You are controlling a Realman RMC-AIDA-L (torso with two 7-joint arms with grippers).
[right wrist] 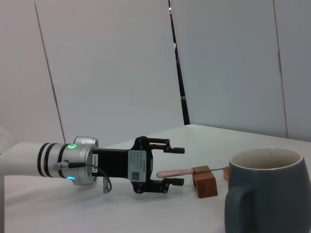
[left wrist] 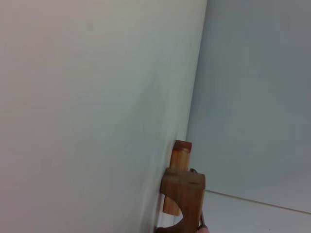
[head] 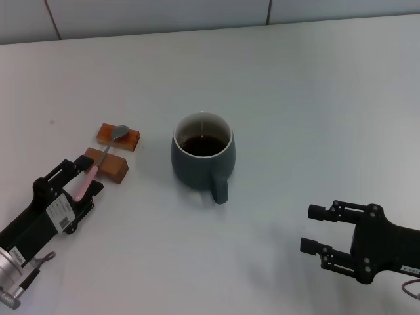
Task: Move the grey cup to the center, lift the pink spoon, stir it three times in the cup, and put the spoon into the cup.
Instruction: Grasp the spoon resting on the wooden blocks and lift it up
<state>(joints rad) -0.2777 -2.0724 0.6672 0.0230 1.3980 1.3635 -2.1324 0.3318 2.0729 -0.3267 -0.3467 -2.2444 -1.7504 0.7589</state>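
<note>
Spoon pickup: my left gripper [head: 84, 176] brackets the pink spoon [head: 92, 172] handle, jaws wide; next, close and lift toward the grey cup [head: 202, 157]; right gripper [head: 319, 230] idle, jaws wide.

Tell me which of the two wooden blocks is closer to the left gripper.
The darker brown block under the pink spoon's handle, right ahead of the left gripper. The orange block under the spoon's bowl lies farther off.

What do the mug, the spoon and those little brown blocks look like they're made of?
The grey cup: likely glazed ceramic, with a smooth sheen and white inside. The pink spoon: shiny metal bowl, matte pink handle, perhaps plastic. The brown blocks: seemingly varnished wood.
</note>
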